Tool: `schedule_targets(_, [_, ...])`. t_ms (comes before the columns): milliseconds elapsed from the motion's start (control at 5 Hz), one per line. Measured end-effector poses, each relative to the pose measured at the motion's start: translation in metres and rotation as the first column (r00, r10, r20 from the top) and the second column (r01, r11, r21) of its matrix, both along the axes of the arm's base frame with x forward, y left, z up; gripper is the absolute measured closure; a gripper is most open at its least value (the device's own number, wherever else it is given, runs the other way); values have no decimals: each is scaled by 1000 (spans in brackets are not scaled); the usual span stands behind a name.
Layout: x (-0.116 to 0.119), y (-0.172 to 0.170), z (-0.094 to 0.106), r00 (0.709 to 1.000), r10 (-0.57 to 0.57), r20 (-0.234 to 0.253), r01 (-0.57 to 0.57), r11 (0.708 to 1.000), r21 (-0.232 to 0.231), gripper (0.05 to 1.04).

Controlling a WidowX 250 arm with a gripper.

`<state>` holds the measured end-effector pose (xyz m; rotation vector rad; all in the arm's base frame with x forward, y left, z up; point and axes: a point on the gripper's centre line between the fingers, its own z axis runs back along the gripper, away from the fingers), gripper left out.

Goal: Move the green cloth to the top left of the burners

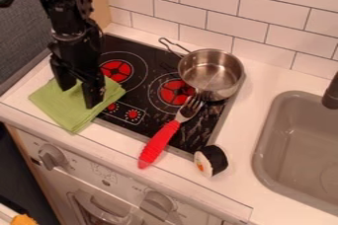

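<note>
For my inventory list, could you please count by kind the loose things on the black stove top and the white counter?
Green fabric cloth: 1
Round silver metal saucepan: 1
Metal fork with red handle: 1
Black-and-white toy sushi roll: 1
Total: 4

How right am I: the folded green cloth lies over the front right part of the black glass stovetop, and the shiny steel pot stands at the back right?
The cloth's side is wrong. In the camera view, the folded green cloth lies over the front left part of the black glass stovetop; the shiny steel pot does stand at the back right.
</note>
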<state>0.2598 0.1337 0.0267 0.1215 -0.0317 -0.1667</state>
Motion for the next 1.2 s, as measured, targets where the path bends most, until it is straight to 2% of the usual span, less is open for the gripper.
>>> schedule_targets(200, [0, 3, -6, 1000, 29, -2, -29, 999, 17, 82])
schedule_targets(400, [-1, 3, -14, 999, 33, -18, -33, 999, 7, 82])
schedule_targets(800, [15, 9, -18, 998, 60, 4, -60, 998, -23, 82])
schedule_targets(1000, [46, 10, -18, 994, 86, 68, -82, 995, -65, 82])
schedule_targets(1200, [82, 4, -17, 990, 82, 118, -73, 994, -84, 82])
